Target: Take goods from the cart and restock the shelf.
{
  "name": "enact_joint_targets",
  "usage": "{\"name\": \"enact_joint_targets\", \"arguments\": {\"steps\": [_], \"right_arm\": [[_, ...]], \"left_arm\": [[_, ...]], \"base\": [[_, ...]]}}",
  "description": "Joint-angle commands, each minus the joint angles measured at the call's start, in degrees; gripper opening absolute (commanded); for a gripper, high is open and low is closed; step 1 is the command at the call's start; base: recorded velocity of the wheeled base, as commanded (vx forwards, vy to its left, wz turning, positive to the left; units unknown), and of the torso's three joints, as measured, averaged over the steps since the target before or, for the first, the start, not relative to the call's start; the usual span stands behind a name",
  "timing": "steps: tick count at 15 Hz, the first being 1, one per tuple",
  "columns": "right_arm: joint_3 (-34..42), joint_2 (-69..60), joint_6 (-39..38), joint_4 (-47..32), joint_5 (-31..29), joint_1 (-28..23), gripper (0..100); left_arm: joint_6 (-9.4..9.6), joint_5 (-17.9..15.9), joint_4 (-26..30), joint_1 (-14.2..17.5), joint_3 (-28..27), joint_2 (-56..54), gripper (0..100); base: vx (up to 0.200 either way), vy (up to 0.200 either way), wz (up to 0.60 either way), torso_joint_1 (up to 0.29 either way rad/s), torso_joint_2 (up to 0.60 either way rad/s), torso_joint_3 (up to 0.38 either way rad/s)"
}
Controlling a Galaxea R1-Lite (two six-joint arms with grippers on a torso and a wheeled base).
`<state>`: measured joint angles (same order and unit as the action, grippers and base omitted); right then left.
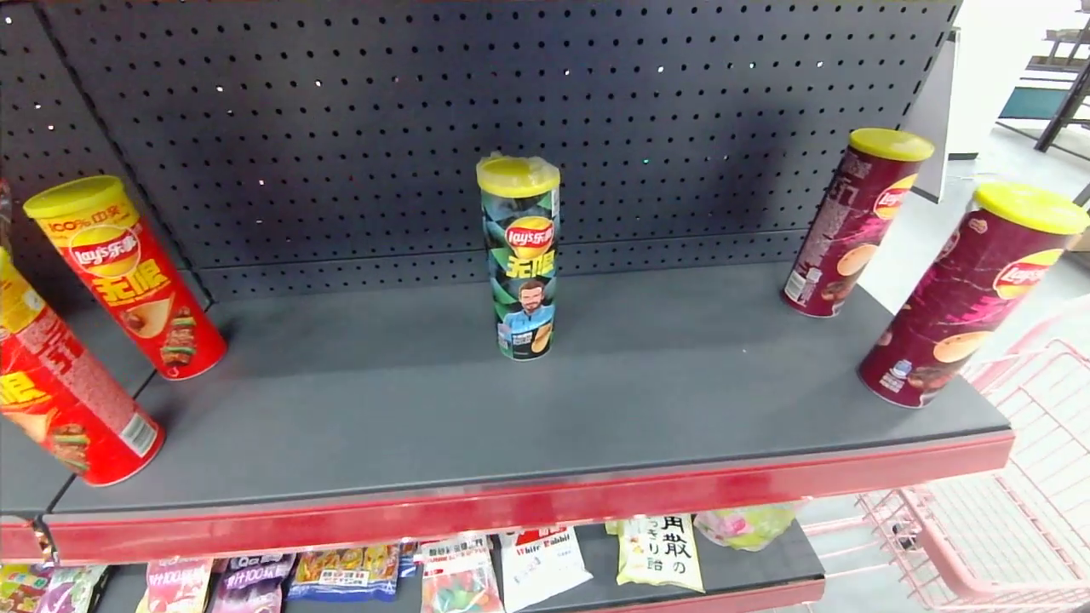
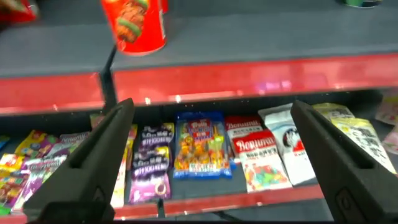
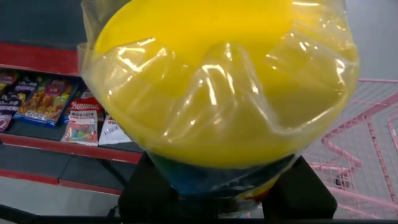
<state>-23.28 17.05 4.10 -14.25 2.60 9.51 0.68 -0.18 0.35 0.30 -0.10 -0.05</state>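
Mostly, the yellow lid (image 3: 217, 74) hides the can (image 3: 214, 179) in the right claw (image 3: 227, 198).

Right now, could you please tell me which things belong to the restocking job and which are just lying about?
Job: yellow-lidded can in the right gripper; upper shelf; pink cart; open left gripper.
Just there: red cans, green can and maroon cans already on that shelf; snack bags on the lower shelf.

- A red can (image 1: 128, 277) is standing by the left edge of the shelf (image 1: 681, 400), toward the back.
- A second red can (image 1: 64, 400) is standing nearer the front.
- A maroon can (image 1: 851, 226) is occupying the back-right corner.
- A second maroon can (image 1: 962, 298) is sitting at the right edge, farther forward.
- Snack bags (image 1: 545, 566) are lying along the front edge of the lower shelf (image 1: 788, 562).
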Motion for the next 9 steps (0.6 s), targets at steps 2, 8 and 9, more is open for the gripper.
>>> {"name": "enact_joint_targets", "arguments": {"steps": [2, 8, 9], "right_arm": [[-0.01, 0.44, 0.03, 0.01, 0.83, -0.02, 0], [-0.09, 0.17, 0.03, 0.1, 3.73, 0.07, 0], [-0.09, -0.18, 0.03, 0.01, 4.96, 0.16, 0]], "left_arm": [[0.02, 0.01, 0.0, -0.04, 0.01, 0.05, 100], [0.2, -0.17, 0.0, -0.13, 0.01, 1.19, 100], [0.72, -2.72, -0.09, -0.39, 0.01, 0.93, 100]], "base": [[0.1, 0.0, 0.0, 0.009, 0.0, 0.001], [0.0, 0.0, 0.0, 0.0, 0.0, 0.0], [0.0, 0.0, 0.0, 0.0, 0.0, 0.0]]}}
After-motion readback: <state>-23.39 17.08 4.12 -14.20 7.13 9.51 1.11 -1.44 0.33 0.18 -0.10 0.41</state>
